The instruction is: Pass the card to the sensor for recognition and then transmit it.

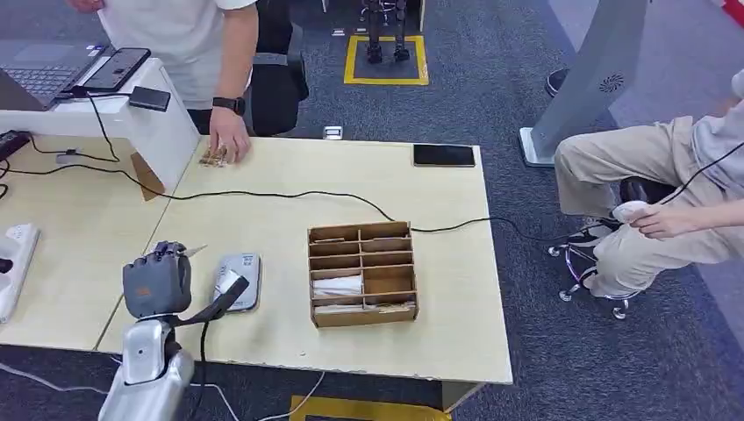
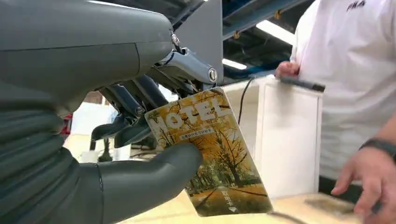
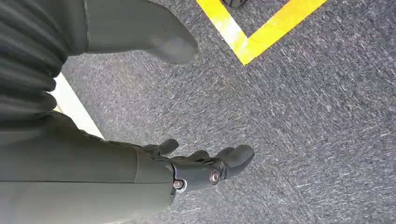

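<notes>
Now: card held up in the left hand, beside the sensor

Low in the head view, the left hand [image 1: 157,279] is raised over the near left part of the pale wooden table [image 1: 439,351], its back toward the camera. A thin edge of the card [image 1: 194,251] pokes out past its fingers. Just beside the hand lies the sensor [image 1: 239,281], a flat grey reader. To the right of that stands a wooden divided box [image 1: 361,273] with white slips in two of its compartments. A black cable [image 1: 289,194] crosses the tabletop, and a black phone [image 1: 444,155] lies at the far edge. A person in a white shirt [image 1: 189,31] stands at the far left corner, one hand resting on the table; another person [image 1: 667,189] sits to the right on a wheeled stool.

Close behind the left wrist, the card [image 2: 210,151] reads "HOTEL" over a picture of yellow autumn trees. The thick grey thumb [image 2: 154,175] presses on its face and the darker fingers [image 2: 135,100] back it from behind, so the card is clamped between them. The standing person's hand and wristwatch show nearby.

Behind the right wrist, the right hand [image 3: 201,168] hangs above grey carpet [image 3: 303,130] marked with yellow tape [image 3: 261,35]. Its fingers lie apart and hold nothing.
</notes>
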Controlling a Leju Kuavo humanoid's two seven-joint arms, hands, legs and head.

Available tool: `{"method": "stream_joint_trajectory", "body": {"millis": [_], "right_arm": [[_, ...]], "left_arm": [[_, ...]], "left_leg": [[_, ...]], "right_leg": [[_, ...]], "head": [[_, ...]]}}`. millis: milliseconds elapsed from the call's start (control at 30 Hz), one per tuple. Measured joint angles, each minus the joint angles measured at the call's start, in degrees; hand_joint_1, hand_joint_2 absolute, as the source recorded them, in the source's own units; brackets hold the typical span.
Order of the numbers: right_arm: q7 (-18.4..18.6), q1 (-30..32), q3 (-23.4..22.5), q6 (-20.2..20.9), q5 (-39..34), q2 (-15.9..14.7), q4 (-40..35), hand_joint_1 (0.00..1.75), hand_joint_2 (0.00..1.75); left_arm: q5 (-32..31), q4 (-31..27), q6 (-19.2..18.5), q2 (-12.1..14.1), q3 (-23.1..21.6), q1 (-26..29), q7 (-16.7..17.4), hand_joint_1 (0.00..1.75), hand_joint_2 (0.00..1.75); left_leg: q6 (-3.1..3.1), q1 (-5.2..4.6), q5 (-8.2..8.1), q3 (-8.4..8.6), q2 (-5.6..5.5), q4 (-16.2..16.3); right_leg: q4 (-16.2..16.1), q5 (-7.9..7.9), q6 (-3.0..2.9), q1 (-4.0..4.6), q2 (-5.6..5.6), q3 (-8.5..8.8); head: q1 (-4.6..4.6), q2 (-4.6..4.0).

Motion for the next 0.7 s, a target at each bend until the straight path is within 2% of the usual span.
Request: {"method": "stream_joint_trajectory", "body": {"millis": [700], "right_arm": [[0.3,0.0,-0.6,0.8,-0.6,0.0,-0.5,0.0,1.75]], "left_arm": [[1.7,7.6,0.0,0.8,-3.0,2.0,0.9,1.75,1.75]], "left_leg": [[0.0,0.0,0.0,-0.01,-0.01,0.0]], "right_leg": [[0.0,0.0,0.0,0.0,-0.01,0.0]], "head": [[0.0,0.0]]}}
